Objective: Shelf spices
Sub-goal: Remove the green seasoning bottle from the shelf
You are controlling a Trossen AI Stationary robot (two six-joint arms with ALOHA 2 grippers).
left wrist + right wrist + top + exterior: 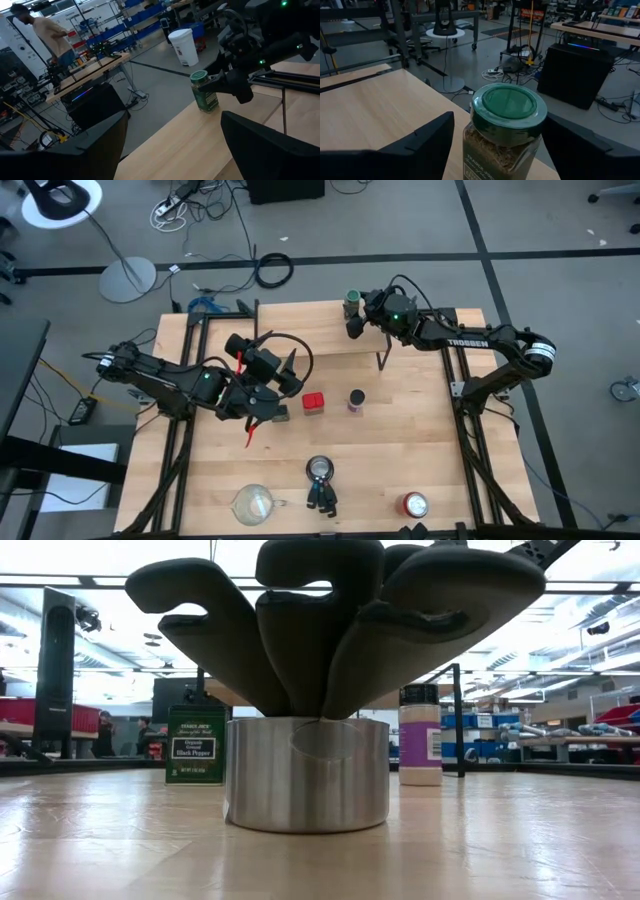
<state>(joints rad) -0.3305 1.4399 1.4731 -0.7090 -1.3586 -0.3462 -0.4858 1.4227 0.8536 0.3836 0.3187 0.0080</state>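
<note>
The shelf (pixel 320 330) stands along the table's far side. The green-lidded jar (pixel 351 303) stands upright on the shelf's top (pixel 200 130), near its far right corner. My right gripper (pixel 497 145) is level and open, with one finger on each side of the jar (pixel 505 130). The red tin (pixel 314 402) and the purple-labelled jar (pixel 356 400) stand on the table in front of the shelf. The dark green tin (pixel 195 745) stands on the table to their left. My left gripper (pixel 172 150) hangs open and empty above the table, left of the red tin. My right gripper's fingers come level from the table's right and flank the green jar just below its lid (pixel 507 107). A gap shows beside one finger (pixel 427 142). Whether the other finger (pixel 570 142) touches the jar, I cannot tell.
A steel cup (pixel 320 470) holding dark utensils stands near the table's front edge and fills the low view. A clear glass cup (pixel 253 502) is at the front left and a red-topped can (pixel 415 504) at the front right. A person (pixel 47 32) stands far behind the table.
</note>
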